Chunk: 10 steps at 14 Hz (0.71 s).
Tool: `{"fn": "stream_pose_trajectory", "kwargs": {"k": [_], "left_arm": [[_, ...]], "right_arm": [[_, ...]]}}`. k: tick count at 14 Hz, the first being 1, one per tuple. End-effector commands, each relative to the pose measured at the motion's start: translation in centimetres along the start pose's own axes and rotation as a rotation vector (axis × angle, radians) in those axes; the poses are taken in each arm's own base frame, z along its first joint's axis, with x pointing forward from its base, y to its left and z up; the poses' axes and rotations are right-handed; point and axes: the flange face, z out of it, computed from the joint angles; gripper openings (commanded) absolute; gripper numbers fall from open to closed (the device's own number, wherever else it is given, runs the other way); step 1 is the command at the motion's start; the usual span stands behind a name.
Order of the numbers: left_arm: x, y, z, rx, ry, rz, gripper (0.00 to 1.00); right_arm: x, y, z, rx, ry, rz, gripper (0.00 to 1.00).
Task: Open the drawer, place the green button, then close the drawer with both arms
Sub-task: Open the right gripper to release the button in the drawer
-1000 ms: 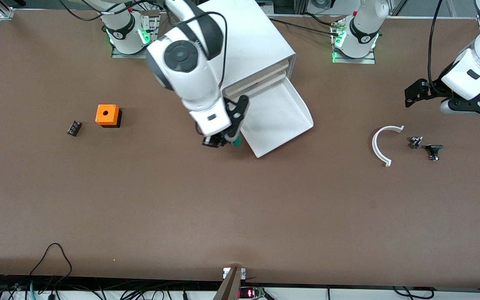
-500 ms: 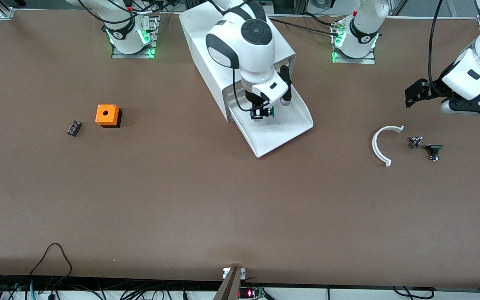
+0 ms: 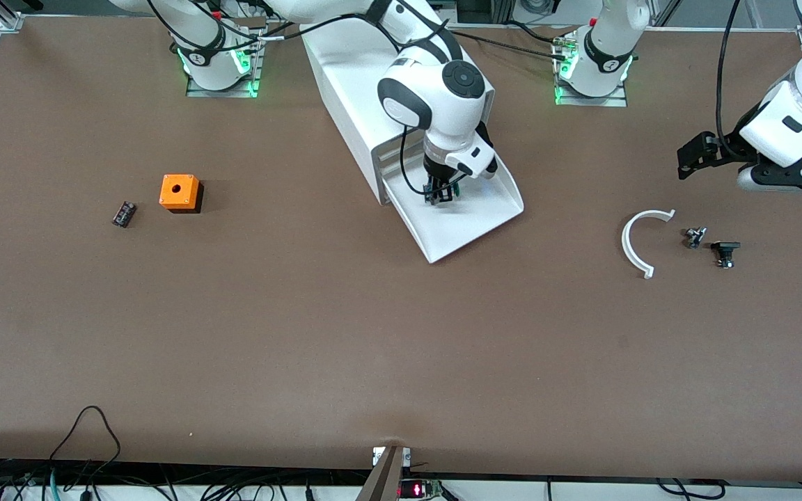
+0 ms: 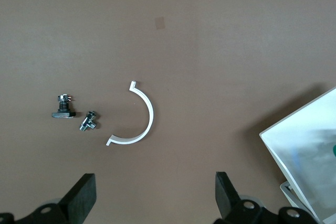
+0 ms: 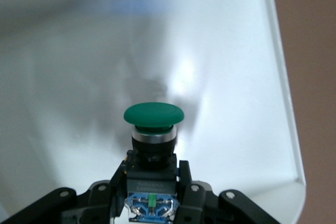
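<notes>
The top drawer [image 3: 484, 219] of the white cabinet [image 3: 359, 83] is pulled out. My right gripper [image 3: 440, 195] hangs over the inside of the drawer, shut on the button. In the right wrist view the button [image 5: 153, 129] shows its green cap and dark body clamped between my fingers, with the white drawer floor [image 5: 79, 77] under it. My left gripper [image 3: 686, 156] is open and empty, over the table near the left arm's end; in the left wrist view its fingers [image 4: 84, 195] stand wide apart, and a corner of the drawer [image 4: 304, 140] shows.
A white arc [image 3: 641, 240] and two small parts [image 3: 711, 243] lie below the left gripper, also in the left wrist view [image 4: 134, 116]. An orange cube with a hole [image 3: 179, 192] and a small dark part [image 3: 123, 213] lie toward the right arm's end.
My right arm has swung from beside the drawer's corner to over the drawer's inside, carrying the button, and has lowered toward the floor. The left arm has not moved.
</notes>
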Motion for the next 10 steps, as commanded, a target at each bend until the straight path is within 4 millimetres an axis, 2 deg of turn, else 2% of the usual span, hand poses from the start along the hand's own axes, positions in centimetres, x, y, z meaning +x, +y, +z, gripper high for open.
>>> {"fn": "stream_pose_trajectory", "kwargs": {"k": [1,2,3,5,6,7,8,9,10], "left_arm": [[0.3,0.0,-0.6,-0.022,0.001,-0.01,1.0],[0.4,0.0,-0.1,-0.035,-0.008,-0.006,1.0],[0.6,0.0,0.7,-0.038,-0.024,-0.006,1.0],[1.5,0.1,3.2,-0.042,-0.059,-0.003,1.0],[1.8,0.2,4.0,-0.043,-0.069,0.0,1.0],[2.2,0.1,4.6,-0.046,-0.082,-0.003,1.0],[2.4,0.1,5.4,-0.049,-0.091,-0.004,1.0],[3.5,0.2,7.5,-0.057,-0.111,-0.014,1.0],[4.4,0.3,9.8,-0.084,-0.12,-0.026,1.0]], "right_arm": [[0.9,-0.1,0.5,-0.015,-0.024,-0.02,0.76],[0.8,0.0,0.2,-0.016,-0.021,0.009,1.0],[0.7,0.4,-0.7,-0.027,-0.01,0.07,1.0],[0.3,1.5,-4.4,-0.055,0.012,0.212,1.0],[-0.9,2.4,-6.4,-0.077,0.0,0.291,1.0],[-2.5,3.7,-9.6,-0.115,0.016,0.364,1.0],[-4.5,5.1,-11.9,-0.15,0.027,0.413,1.0],[-7.2,7.0,-13.8,-0.177,0.034,0.465,1.0],[-9.2,8.0,-15.7,-0.196,0.049,0.497,1.0]]}}
